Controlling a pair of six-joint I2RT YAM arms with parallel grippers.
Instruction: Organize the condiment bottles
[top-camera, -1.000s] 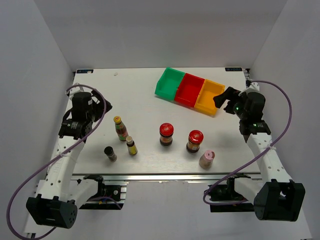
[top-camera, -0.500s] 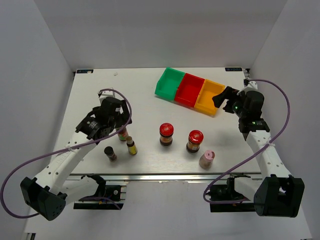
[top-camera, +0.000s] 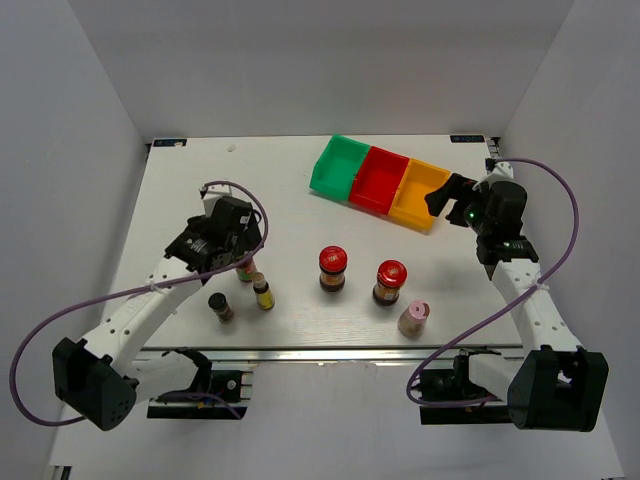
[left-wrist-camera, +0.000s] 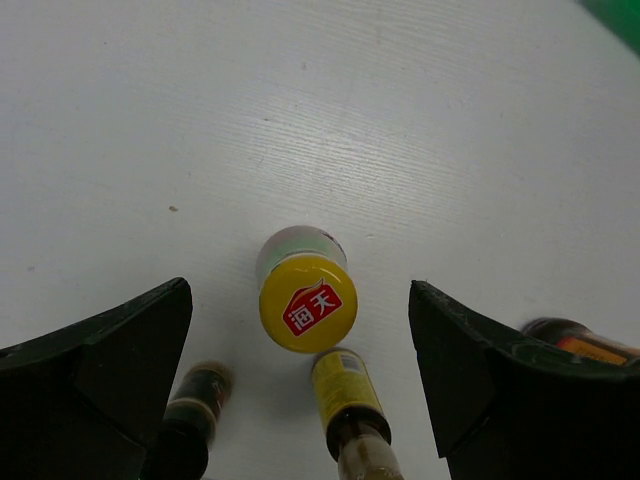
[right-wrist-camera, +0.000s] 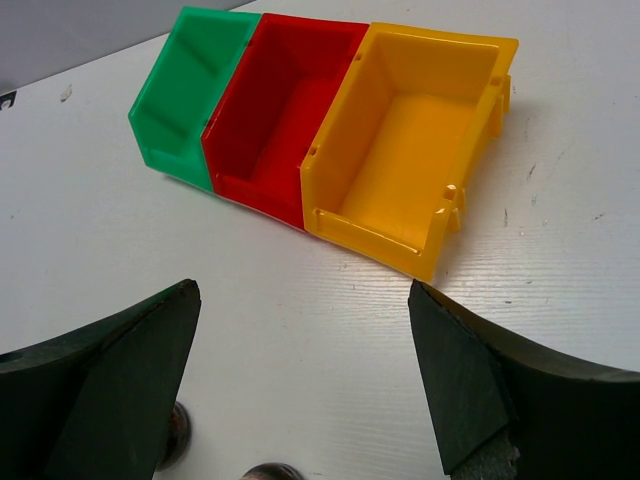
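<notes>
Hovering over the taller yellow-capped bottle (left-wrist-camera: 308, 302), the left jaws stand spread wide, one to each side of its cap, gripping nothing. The bottle stands upright on the left front part of the surface (left-wrist-camera: 420, 120). Its long axis points straight up at the wrist camera, and it sits about midway in the gap. The left arm is much the nearer. The right jaws, also spread and empty, hang by the yellow bin (right-wrist-camera: 400, 170), well apart from every bottle. On the cap a red patch carries white characters reading 海天. Just beside it stands the shorter tan-capped bottle (left-wrist-camera: 345, 390), its yellow label too blurred to read, and the black-capped shaker (left-wrist-camera: 195, 400) is near. A straight descent looks enough to me, though that close neighbour could get brushed.
</notes>
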